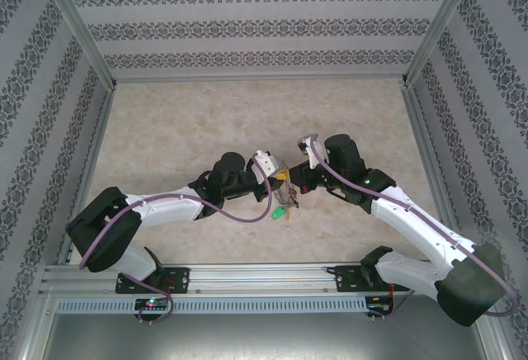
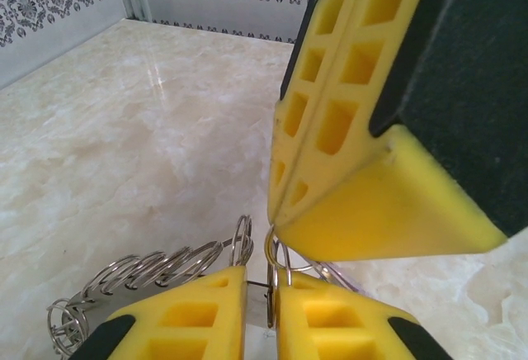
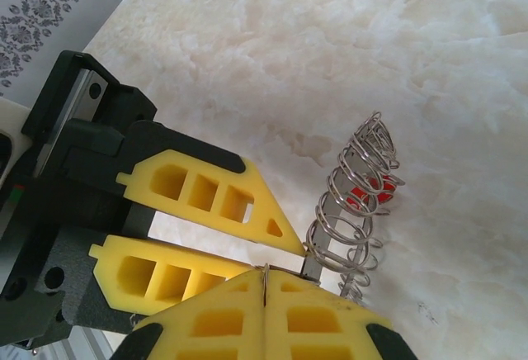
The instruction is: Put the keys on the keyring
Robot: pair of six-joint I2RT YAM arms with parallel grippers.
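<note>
Hanging between the two claw tips, the keyring [image 3: 340, 226] fans out its wire loops. A red key [image 3: 369, 195] shows through them and a green key [image 1: 280, 210] dangles below. The right claw [image 3: 266, 276] is pressed together on one thin loop. The left claw [image 2: 262, 281] has a narrow gap with a loop standing in it; I cannot tell whether it pinches. All this sits over the middle of the table [image 1: 181, 120].

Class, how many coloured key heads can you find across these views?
2: a green key mid-table in the top view, and a red key seen through the keyring loops in the right wrist view. Others may be hidden.
</note>
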